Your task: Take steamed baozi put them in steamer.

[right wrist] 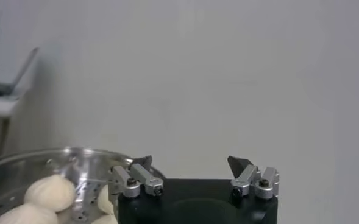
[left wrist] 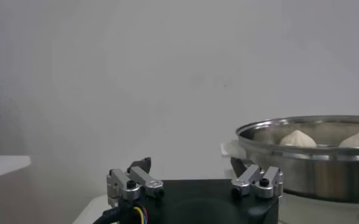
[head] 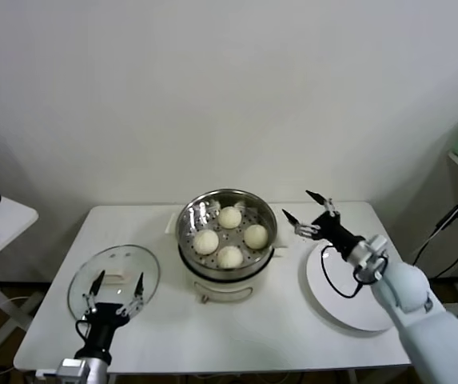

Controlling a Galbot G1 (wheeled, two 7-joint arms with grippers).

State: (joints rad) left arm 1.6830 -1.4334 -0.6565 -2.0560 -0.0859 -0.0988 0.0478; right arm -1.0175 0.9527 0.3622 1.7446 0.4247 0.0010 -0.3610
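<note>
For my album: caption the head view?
Four off-white buns sit in the shiny steel steamer; the white plate is bare.

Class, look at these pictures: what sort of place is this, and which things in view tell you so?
Probably a lab or office staged as a kitchen: a steamer holding baozi sits on a plain white table against a bare wall, with cables beside it.
</note>
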